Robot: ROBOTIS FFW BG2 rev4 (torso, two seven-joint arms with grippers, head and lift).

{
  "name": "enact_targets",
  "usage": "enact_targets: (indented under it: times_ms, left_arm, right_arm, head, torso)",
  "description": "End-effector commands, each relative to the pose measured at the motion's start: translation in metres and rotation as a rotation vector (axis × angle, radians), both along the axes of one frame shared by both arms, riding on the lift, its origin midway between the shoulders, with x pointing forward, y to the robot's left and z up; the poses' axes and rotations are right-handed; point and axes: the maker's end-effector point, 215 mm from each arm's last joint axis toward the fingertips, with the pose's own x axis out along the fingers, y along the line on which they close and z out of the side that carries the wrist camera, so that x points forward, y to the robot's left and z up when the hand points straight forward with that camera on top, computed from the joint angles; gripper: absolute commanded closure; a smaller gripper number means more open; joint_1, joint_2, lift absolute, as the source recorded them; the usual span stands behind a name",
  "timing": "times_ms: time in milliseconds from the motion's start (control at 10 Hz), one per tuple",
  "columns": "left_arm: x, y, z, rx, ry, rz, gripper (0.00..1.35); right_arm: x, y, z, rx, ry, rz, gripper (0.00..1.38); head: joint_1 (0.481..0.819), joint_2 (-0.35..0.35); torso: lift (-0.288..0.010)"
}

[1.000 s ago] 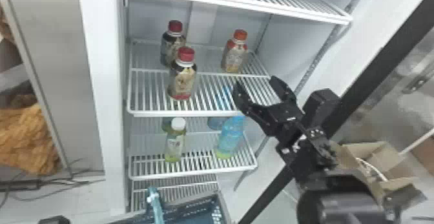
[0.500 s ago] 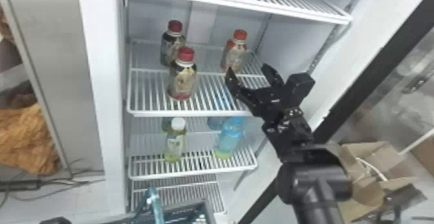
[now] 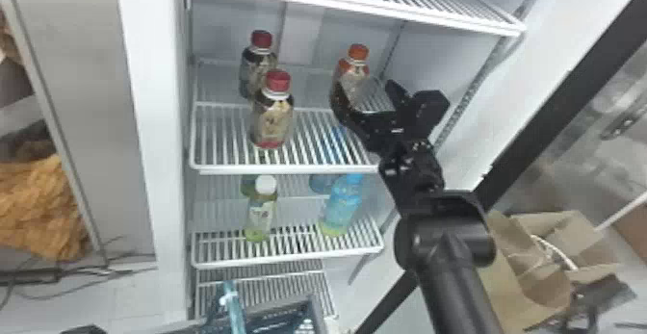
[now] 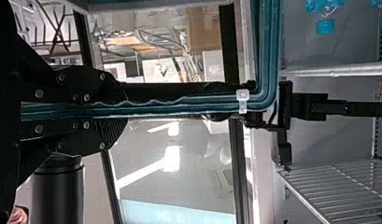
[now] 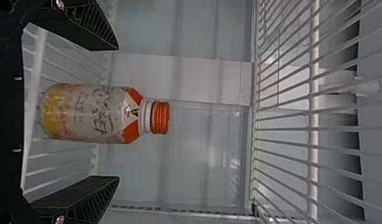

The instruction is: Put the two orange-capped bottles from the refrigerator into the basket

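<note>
One orange-capped bottle (image 5: pixel 95 113) is yet to be lifted from the shelf (image 3: pixel 289 169), framed, ungripped, by the wide-open right claw (image 5: pixel 117 113), while the basket (image 4: pixel 269 56) is clamped by the left claw (image 4: pixel 125 108), its contents indiscernible

The orange-capped bottle (image 5: pixel 93 113) stands upright in the refrigerator (image 3: pixel 153 116), in the head view's upper middle, its cap on, with orange shoulders, a pale label and a yellowish base. The dark blue basket (image 3: pixel 314 309), with a blue-green handle (image 3: pixel 234 311), is cut off by the bottom edge.
</note>
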Motion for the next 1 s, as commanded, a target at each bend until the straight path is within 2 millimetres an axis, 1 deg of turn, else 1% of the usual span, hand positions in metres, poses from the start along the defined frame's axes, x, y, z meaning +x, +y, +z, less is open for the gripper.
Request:
enact_targets:
  times_ms: [0,300,400,500,600,700,800,900]
  left_arm:
    - [0.0,-0.001,0.001,-0.001,-0.002,-0.003,1.21]
    - [0.0,-0.001,0.001,-0.001,-0.002,-0.003,1.21]
    - [-0.001,-0.001,0.001,-0.001,-0.001,-0.005,1.21]
    - [0.0,-0.001,0.001,-0.001,-0.004,-0.005,1.21]
    - [-0.001,-0.002,0.001,-0.002,-0.003,-0.006,1.21]
    - [-0.001,-0.001,0.001,-0.003,-0.001,-0.005,1.21]
    - [-0.001,-0.001,0.001,-0.003,-0.001,-0.005,1.21]
    - [-0.001,-0.001,0.001,-0.003,-0.001,-0.005,1.21]
  right_arm:
    - [0.018,0.001,0.001,0.003,0.0,-0.005,0.06]
    - [0.039,-0.006,-0.004,0.005,0.015,-0.039,0.05]
    - [0.046,-0.007,-0.002,-0.015,0.016,-0.043,0.06]
    - [0.053,-0.005,-0.002,-0.015,0.019,-0.039,0.11]
    - [0.055,-0.004,-0.003,-0.016,0.022,-0.036,0.32]
    - [0.055,-0.004,-0.003,-0.018,0.022,-0.038,0.73]
    - [0.054,-0.005,-0.006,-0.017,0.027,-0.045,0.85]
    - [0.053,-0.006,-0.009,-0.018,0.032,-0.048,0.85]
  head:
    - [0.695,-0.35]
    - [0.695,-0.35]
    - [0.695,-0.35]
    - [0.695,-0.35]
    - [0.695,-0.35]
    - [0.695,-0.35]
    - [0.695,-0.35]
    - [0.695,-0.35]
  torso:
    - [-0.04]
    - [-0.04]
    - [-0.04]
    - [-0.04]
    - [-0.04]
    - [-0.04]
    - [-0.04]
    - [-0.04]
